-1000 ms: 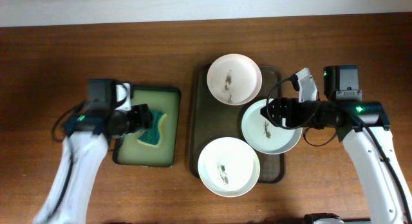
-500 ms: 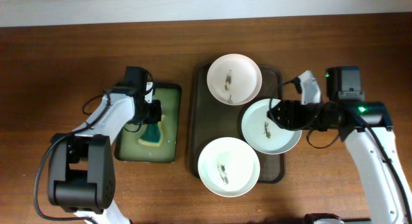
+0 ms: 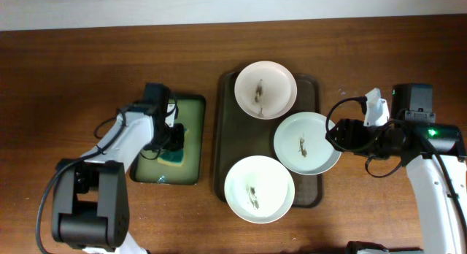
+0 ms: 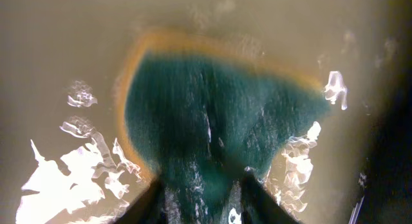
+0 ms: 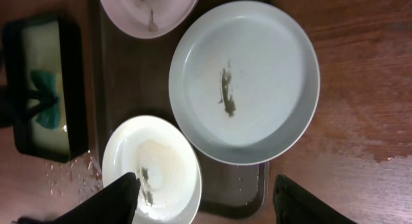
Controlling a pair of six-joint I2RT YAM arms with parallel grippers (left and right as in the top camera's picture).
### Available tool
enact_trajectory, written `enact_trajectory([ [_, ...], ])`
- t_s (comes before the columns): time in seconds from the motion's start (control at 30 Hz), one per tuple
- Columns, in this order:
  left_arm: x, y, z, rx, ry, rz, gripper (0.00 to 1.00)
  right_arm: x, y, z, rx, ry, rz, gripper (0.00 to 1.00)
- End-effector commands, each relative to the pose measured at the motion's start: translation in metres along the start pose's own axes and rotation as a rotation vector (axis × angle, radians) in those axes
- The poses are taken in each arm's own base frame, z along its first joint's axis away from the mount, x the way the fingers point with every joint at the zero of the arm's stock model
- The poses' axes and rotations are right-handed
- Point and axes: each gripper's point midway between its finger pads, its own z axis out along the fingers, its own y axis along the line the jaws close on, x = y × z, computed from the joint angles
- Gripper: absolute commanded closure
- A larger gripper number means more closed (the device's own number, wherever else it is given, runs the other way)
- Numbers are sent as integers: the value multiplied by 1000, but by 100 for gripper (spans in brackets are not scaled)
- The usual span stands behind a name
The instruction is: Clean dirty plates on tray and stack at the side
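Note:
Three white plates with dark smudges lie on the dark tray (image 3: 229, 137): a far one (image 3: 265, 89), a near one (image 3: 259, 188), and a right one (image 3: 307, 142) overhanging the tray's right rim. My right gripper (image 3: 336, 134) is open and empty, just right of the right plate's edge. The right wrist view shows that plate (image 5: 244, 79) ahead of the open fingers (image 5: 212, 201), with the near plate (image 5: 151, 169) by the left finger. My left gripper (image 3: 174, 139) is closing on the green sponge (image 4: 219, 114), its fingers (image 4: 203, 198) pinching it in soapy water.
The sponge sits in a small black-rimmed green tray (image 3: 191, 108) left of the dark tray, with water inside. Wet drops lie on the wooden table (image 3: 365, 203) by that tray's near corner. The small tray also shows in the right wrist view (image 5: 45, 56).
My right gripper has drawn back to the right, off the right plate, which stays on the tray. My left gripper has settled onto the sponge in the small tray.

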Motion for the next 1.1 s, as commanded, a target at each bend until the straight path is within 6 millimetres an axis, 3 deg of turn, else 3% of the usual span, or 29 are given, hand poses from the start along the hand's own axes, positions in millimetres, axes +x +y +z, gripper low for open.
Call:
enact_trajectory([
  [0.0,14,-3,17,16,3,12,86,-11,-11,0,60,-23,10,32],
  [0.03,11,-3,16,17,-8,13,100,-12,-13,4,62,-14,14,32],
  [0.13,3,-5,4,16,-3,13,100,-17,-20,23,65,29,31,32],
  [0.2,-11,-9,-19,16,1,13,100,-21,-26,37,68,53,40,37],
  [0.27,-30,-15,-49,23,-18,15,100,-26,-32,50,77,68,46,48],
  [0.33,-47,-25,-76,42,-49,29,100,-28,-49,62,141,87,54,51],
  [0.43,-72,-78,-122,207,-128,99,100,-26,-82,85,270,146,93,51],
  [0.53,-82,-122,-140,345,-191,176,100,-20,-100,105,300,203,123,54],
  [0.6,-85,-146,-140,369,-227,233,100,-19,-110,113,304,218,147,59],
  [0.67,-81,-183,-136,399,-246,316,100,-16,-115,123,290,244,169,70],
  [0.73,-75,-210,-128,420,-242,358,100,-12,-111,131,248,266,180,76],
  [0.83,-64,-246,-110,452,-213,370,100,-11,-102,140,185,280,191,96],
  [1.07,-26,-317,-55,579,-56,317,100,-4,-102,138,193,304,233,96],
])
